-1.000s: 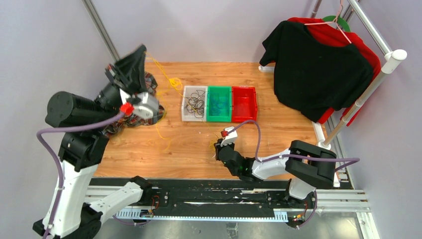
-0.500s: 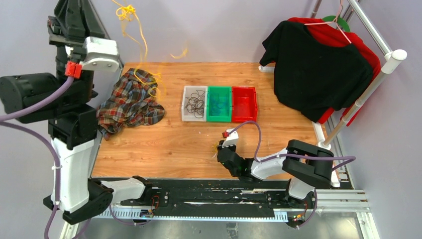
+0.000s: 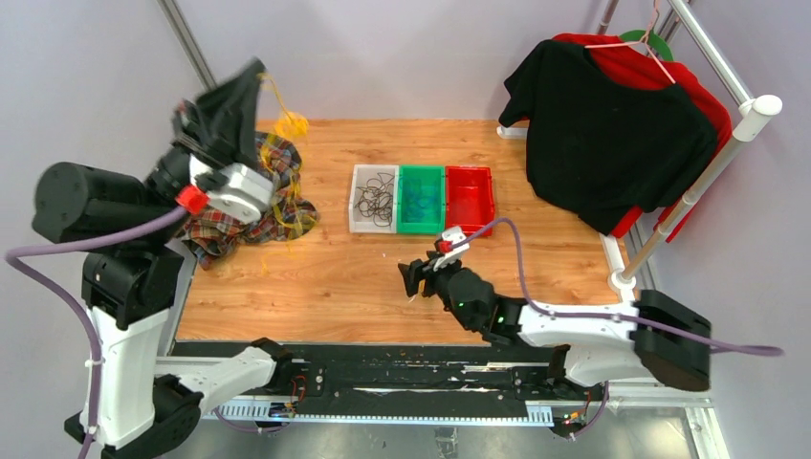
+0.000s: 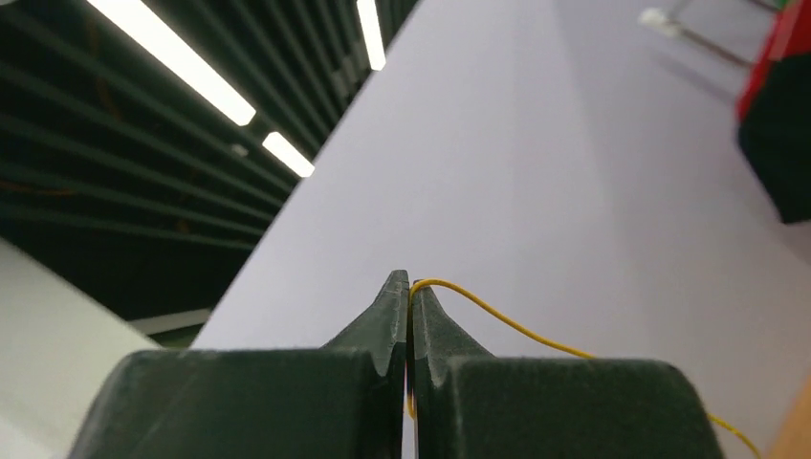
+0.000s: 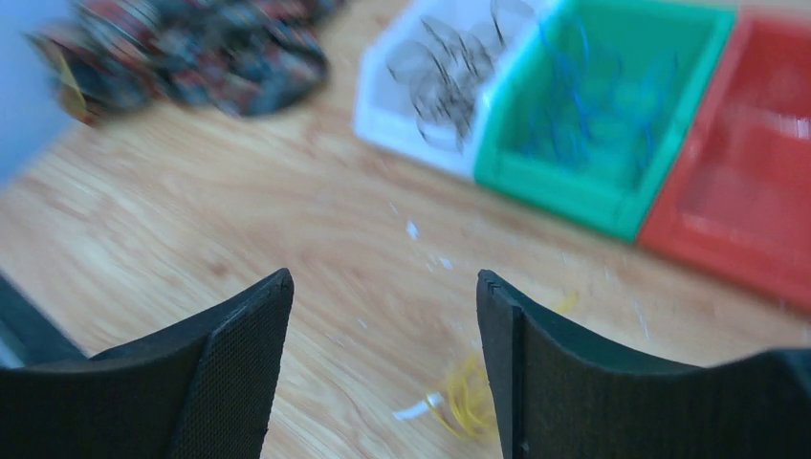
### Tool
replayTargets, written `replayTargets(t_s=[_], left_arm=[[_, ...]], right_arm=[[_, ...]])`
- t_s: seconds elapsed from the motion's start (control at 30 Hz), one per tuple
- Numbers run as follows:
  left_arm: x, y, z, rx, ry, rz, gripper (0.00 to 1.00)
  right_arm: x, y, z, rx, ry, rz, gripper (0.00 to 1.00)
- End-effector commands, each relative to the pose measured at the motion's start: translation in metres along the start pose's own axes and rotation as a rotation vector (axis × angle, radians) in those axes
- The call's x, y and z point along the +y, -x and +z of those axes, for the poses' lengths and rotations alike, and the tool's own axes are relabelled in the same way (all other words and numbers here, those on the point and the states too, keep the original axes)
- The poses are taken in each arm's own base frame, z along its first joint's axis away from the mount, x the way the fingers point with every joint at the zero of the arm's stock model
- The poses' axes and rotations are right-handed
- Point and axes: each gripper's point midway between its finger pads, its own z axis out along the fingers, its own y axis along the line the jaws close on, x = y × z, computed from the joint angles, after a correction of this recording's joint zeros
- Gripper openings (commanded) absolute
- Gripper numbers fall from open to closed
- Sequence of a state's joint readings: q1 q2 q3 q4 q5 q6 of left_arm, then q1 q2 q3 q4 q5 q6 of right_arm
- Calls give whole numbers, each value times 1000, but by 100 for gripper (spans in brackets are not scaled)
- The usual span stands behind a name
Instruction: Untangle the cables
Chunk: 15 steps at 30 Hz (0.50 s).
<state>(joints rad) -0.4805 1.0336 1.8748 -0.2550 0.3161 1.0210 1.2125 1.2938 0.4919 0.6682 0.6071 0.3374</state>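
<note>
Yellow against the wooden table (image 5: 191, 239), a short cable coil (image 5: 466, 406) lies just below our right gripper (image 5: 383, 287), whose jaws have just sprung wide and hold nothing. Farther off, our left gripper (image 4: 409, 287) has swung down from its high lift, still clamped on a long yellow cable (image 4: 497, 316) above the plaid shirt (image 3: 215, 239). We judge that strand is partly pulled free.

- The end effector (image 5: 384, 287) has its fingers spread wide, with nothing between them.
- White bin (image 5: 383, 120) of dark cables (image 5: 449, 81) touches the green bin (image 5: 564, 191) on its left; red bin (image 5: 727, 239) on its right.
- Blue cables (image 5: 593, 105) lie inside the green bin.
- Yellow cables (image 5: 466, 397) lie on the table (image 5: 239, 220), nearer than the green bin.
- Plaid cloth (image 5: 201, 48) lies far left of it.
</note>
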Motion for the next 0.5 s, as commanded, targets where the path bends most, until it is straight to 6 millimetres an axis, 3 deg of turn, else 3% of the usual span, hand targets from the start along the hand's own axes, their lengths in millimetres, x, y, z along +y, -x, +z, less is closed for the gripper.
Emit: replayTargets(t_s=[0.0,0.1,0.27,0.47], left_arm=[[-84,4,-26,-52,-320,-68,1],[-129,-6,-49,-33,-464,-86,0],[-180,-22,-75,0,-575,-120,0],[-208,-30,-91,26,-624,-176,0]], right_arm=[[31,72,-19,-89,171,-113,71],[46,109,-33,-127,258,-158,71],[66,163,-54,-220,365,-180,72],[104,214,-60,-322,498,-183,72]])
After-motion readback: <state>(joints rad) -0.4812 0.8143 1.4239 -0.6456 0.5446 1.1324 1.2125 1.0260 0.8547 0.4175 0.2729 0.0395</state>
